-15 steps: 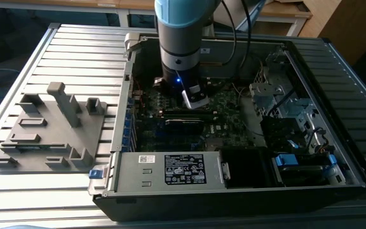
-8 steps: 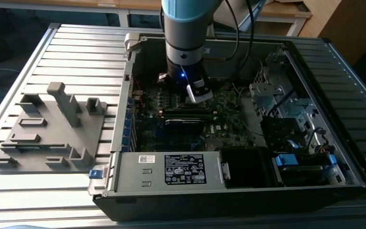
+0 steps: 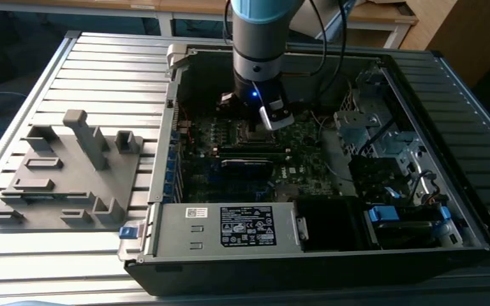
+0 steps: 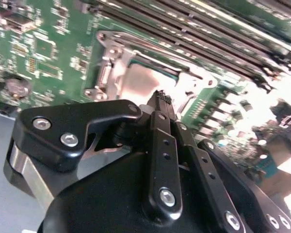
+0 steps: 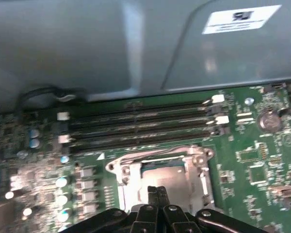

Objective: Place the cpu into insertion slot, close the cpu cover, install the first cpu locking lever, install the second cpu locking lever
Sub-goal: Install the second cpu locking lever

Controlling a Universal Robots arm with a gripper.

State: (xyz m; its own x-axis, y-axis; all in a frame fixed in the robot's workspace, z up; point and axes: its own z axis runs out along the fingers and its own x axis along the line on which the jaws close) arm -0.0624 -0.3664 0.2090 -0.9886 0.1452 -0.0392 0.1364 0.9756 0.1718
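Directly beneath the claw (image 5: 156, 190), the insertion slot (image 5: 160, 174) is sitting on the green motherboard (image 5: 262, 170), with the cpu (image 5: 172, 180) lying flat inside it, dull silver top facing up. The claw's fingertips (image 4: 161, 98) are pressing together, clenched and grasping nothing, and are hovering just over the cpu's near edge in both wrist views. The cpu cover (image 4: 117, 76), a silvery frame, is lying down around the chip. Just beyond the claw, long black memory slots (image 5: 140, 121) are running side by side past the socket. In the exterior view, the arm (image 3: 258, 51) is reaching down into the open computer case (image 3: 313, 255), which is resting on the slatted desk (image 3: 100, 57). Well apart from the claw, toward the exterior view's left, a grey fixture block (image 3: 66, 172) is standing.
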